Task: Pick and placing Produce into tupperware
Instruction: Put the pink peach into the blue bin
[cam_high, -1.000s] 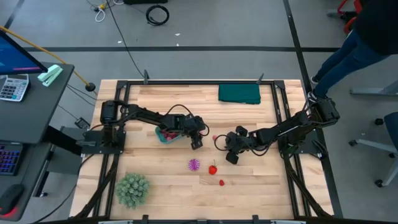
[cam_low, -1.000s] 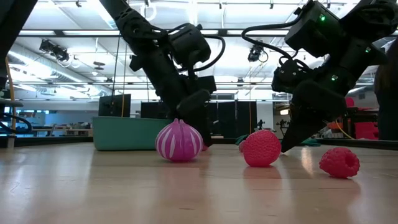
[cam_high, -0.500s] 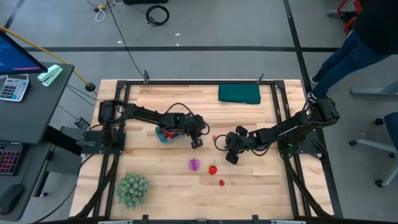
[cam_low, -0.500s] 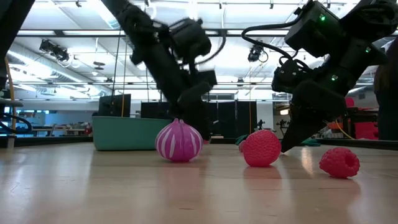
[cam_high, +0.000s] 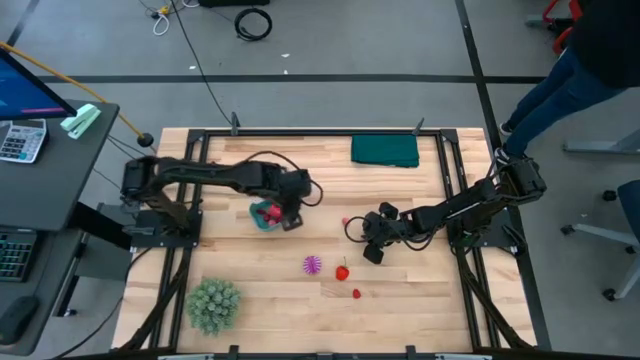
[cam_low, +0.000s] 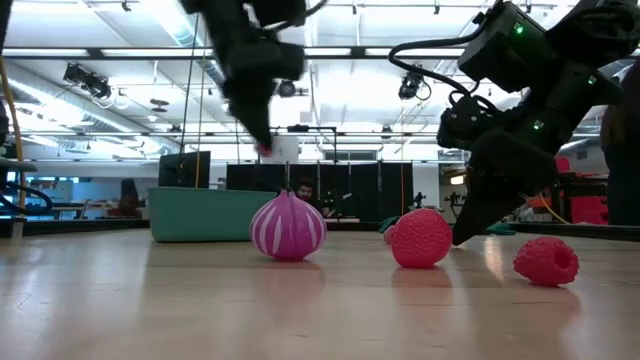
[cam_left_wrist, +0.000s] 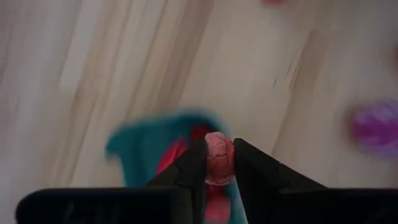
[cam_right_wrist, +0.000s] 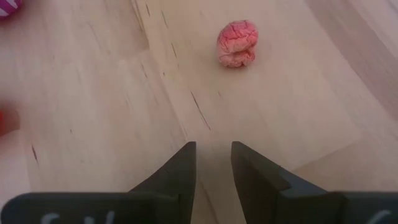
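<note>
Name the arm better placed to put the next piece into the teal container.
Left. Its tool is clamped on a small pink piece directly above the teal container. The right tool sits low on the table, empty and farther away.

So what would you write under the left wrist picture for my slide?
The left gripper holds a small pink produce piece above the teal tupperware, which already holds red produce.

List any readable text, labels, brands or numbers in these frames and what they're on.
None can be read.
Calculator on the side desk: key markings too small to read.
Monitor beside it: only colour blocks, no legible text.
Teal container, produce, green cloth and both arms: no visible labels.
</note>
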